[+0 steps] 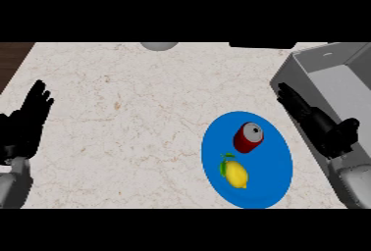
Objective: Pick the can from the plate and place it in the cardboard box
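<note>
A red can (248,137) with a silver top lies on the upper part of a blue plate (272,169) at the counter's lower right. The box (298,73), grey-walled and open at the top, stands at the right edge behind the plate. My right hand (323,128) hovers open between the plate and the box, fingers stretched toward the box's near corner, a short way right of the can and not touching it. At the far left edge my left hand (27,120) rests open, fingers up.
A yellow lemon (236,174) with a green leaf lies on the plate just below the can. A grey round object (159,45) peeks in at the counter's far edge. Dark wood (12,55) borders the marble counter at the upper left.
</note>
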